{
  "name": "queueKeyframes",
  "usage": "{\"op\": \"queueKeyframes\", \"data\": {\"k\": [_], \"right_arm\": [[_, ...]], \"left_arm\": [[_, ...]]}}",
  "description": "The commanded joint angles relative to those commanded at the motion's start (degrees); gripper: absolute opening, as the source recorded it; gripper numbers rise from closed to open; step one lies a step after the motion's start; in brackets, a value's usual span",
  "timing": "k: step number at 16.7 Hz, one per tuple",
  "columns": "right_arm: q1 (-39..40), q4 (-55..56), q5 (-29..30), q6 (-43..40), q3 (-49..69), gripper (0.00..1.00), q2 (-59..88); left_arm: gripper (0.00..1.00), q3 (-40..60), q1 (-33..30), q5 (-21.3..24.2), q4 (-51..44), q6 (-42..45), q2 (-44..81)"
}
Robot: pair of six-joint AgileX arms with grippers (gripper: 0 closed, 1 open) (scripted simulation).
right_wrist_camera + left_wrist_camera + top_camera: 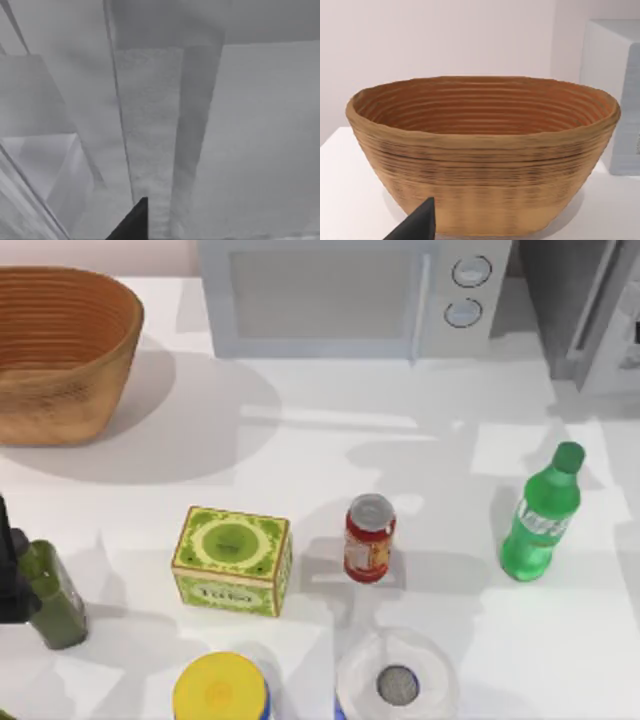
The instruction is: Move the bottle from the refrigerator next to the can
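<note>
The bright green bottle (540, 522) stands upright on the white table, to the right of the red can (369, 538) with a clear gap between them. The grey refrigerator (585, 310) sits at the back right corner, its framed door (600, 300) swung out. A dark part of my right gripper (132, 224) shows in the right wrist view, close in front of grey refrigerator panels (150, 125). A dark part of my left gripper (417, 226) faces the woven basket (482, 150) at the table's left side. Nothing is held by either.
A white microwave (350, 295) stands at the back centre, the basket (60, 350) at the back left. A green tea box (232, 560) sits left of the can. An olive square bottle (55, 595), a yellow-lidded container (220, 690) and a white-lidded jar (397, 680) line the front.
</note>
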Motion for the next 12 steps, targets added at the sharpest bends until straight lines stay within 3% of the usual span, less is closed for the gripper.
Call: {"op": "queueKeyframes", "data": {"k": [8, 12], "right_arm": [[0.11, -3.98, 0.31, 0.06, 19.91, 1.00, 15.74], [0.09, -4.81, 0.46, 0.03, 23.58, 1.00, 18.63]], "left_arm": [[1.00, 0.00, 0.00, 0.00, 0.00, 0.00, 0.00], [1.00, 0.00, 0.00, 0.00, 0.00, 0.00, 0.00]]}}
